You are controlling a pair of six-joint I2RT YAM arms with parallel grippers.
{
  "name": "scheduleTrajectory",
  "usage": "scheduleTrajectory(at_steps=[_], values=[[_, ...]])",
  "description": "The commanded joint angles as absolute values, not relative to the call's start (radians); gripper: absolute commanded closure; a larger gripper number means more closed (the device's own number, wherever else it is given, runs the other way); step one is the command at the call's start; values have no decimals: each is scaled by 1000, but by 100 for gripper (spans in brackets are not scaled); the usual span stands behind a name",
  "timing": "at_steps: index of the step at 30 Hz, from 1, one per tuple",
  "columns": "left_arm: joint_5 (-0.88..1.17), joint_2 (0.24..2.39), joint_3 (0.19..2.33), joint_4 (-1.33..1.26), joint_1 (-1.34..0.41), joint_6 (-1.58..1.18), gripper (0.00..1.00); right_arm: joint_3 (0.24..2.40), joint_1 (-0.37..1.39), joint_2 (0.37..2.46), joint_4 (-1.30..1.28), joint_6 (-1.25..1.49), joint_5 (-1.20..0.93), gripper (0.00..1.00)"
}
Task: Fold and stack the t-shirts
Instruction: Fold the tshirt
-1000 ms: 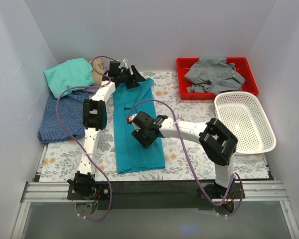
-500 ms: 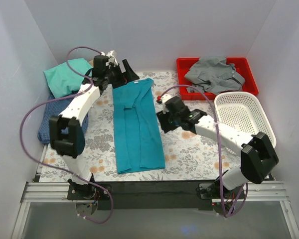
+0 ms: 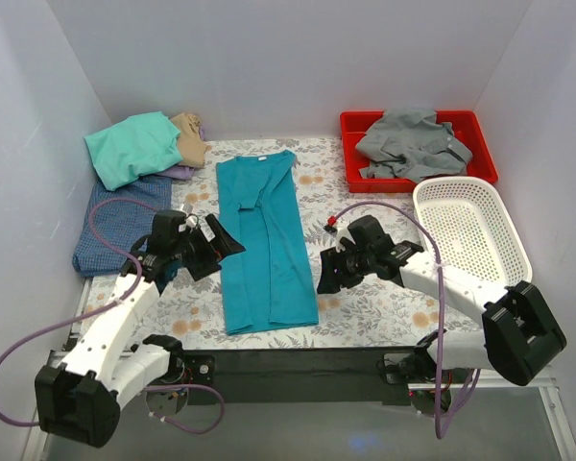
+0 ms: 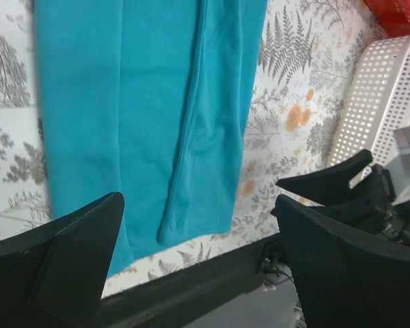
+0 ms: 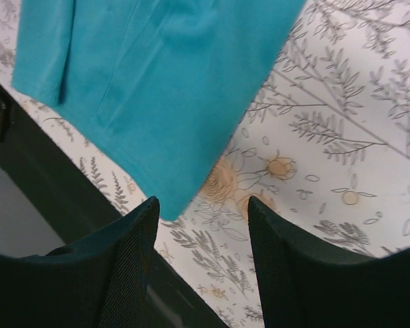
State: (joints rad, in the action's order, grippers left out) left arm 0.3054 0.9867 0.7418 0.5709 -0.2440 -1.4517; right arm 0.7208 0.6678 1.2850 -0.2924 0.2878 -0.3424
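A deep-teal t-shirt [image 3: 265, 240] lies folded into a long strip down the middle of the flowered cloth; it also shows in the left wrist view [image 4: 143, 102] and the right wrist view [image 5: 157, 75]. My left gripper [image 3: 221, 250] is open and empty, just left of the strip's near half. My right gripper [image 3: 324, 277] is open and empty, just right of the strip's near right corner [image 5: 167, 205]. A mint green shirt [image 3: 134, 146], a tan one [image 3: 189, 137], a lilac one [image 3: 180, 173] and a blue-checked one [image 3: 115, 221] lie piled at the far left. A grey shirt [image 3: 410, 142] lies in the red tray.
A red tray [image 3: 480, 158] stands at the far right. A white mesh basket [image 3: 470, 235] stands in front of it, near my right arm. The black front edge of the table [image 3: 298, 360] runs just below the teal strip's near end.
Both arms have moved from the far end and middle of the teal shirt to beside it, one on each side. The shirt lies as before.
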Motion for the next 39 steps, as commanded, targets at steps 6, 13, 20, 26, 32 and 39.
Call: scheduleTrajectory(at_steps=[6,13,20,26,32,39], values=[[302,754,612,797,-261,-1664,7,606,667,1207,-179,443,-504,39],[282,555,442,885,-264,-1746,7,516,673,1155,-123,502,-514,40],[279,522,411,896,-273,-1799,7,446,692,1160,-32,577,-515,40],[265,586,397,890,-291,-1822,7,477,724,1241,-9,577,-497,40],[187,641,417,845,-304,-1830,7,535,733,1324,28,557,-479,41],[163,719,348,723,-385,-1890,16,552,733,1377,37,552,-476,41]])
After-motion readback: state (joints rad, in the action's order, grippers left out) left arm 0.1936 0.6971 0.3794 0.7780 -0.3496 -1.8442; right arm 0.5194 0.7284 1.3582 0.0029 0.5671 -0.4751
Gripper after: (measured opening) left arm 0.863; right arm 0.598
